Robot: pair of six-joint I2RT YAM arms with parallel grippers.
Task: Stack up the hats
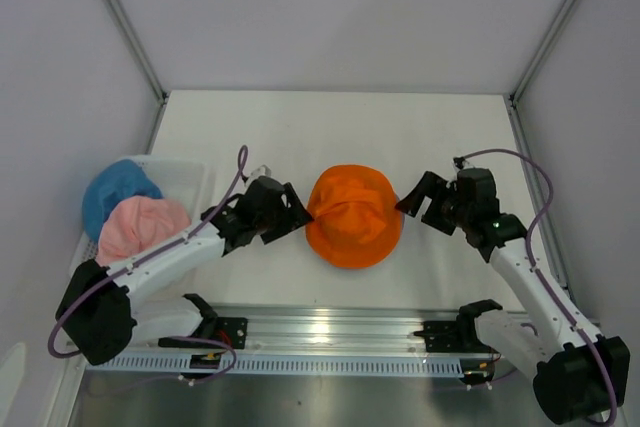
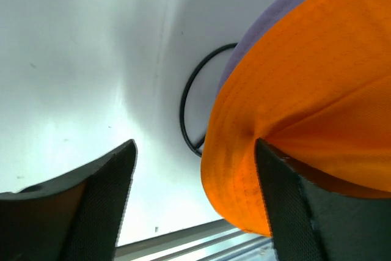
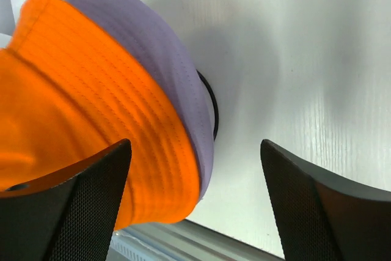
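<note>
The orange hat [image 1: 353, 217] lies in the middle of the table on top of the lavender hat, whose rim shows under it in the left wrist view [image 2: 269, 22] and the right wrist view [image 3: 153, 47]. My left gripper [image 1: 292, 213] is open at the orange hat's left brim [image 2: 305, 90]; the brim edge lies against the inner side of one finger [image 2: 293, 212]. My right gripper [image 1: 413, 197] is open just right of the hats, the orange brim [image 3: 91, 90] beside its left finger. The pink hat [image 1: 143, 227] and the blue hat [image 1: 118, 192] sit at the far left.
A white basket [image 1: 188, 171] holds the pink and blue hats at the left edge. A thin black ring [image 2: 190, 99] lies on the table under the stacked hats and also shows in the right wrist view [image 3: 212, 111]. A metal rail [image 1: 330, 332] runs along the near edge.
</note>
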